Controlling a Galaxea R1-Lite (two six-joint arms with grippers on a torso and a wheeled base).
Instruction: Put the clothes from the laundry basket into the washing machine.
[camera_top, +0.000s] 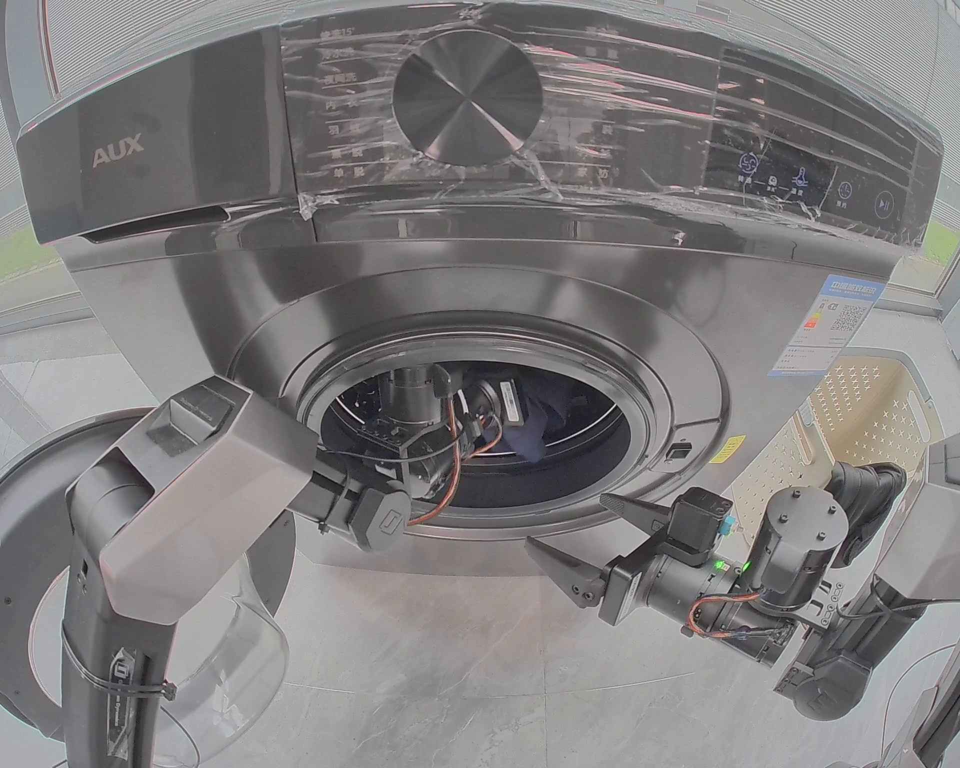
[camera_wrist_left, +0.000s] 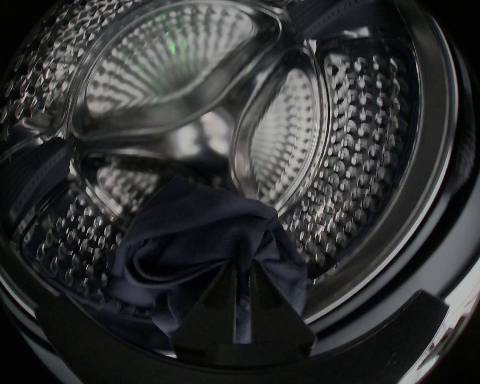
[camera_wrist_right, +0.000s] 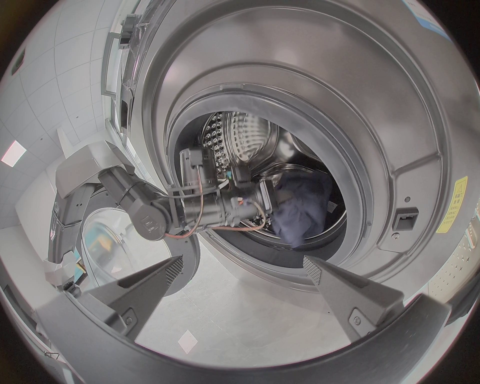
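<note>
Inside drum (camera_wrist_left: 350, 125) | left gripper (camera_wrist_left: 243, 270) pinched on navy garment (camera_wrist_left: 190, 225) (bunched) | right gripper (camera_top: 567, 521) outside, spread wide, empty

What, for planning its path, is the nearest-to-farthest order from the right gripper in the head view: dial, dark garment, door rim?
1. Door rim, just above the right gripper.
2. Dark garment, farther inside.
3. Dial, up top.

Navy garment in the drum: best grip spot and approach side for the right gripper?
Probably the raised bunched fold of the navy garment, beside the left gripper that pinches it. Come straight in through the door opening; the drum walls block other sides.
</note>
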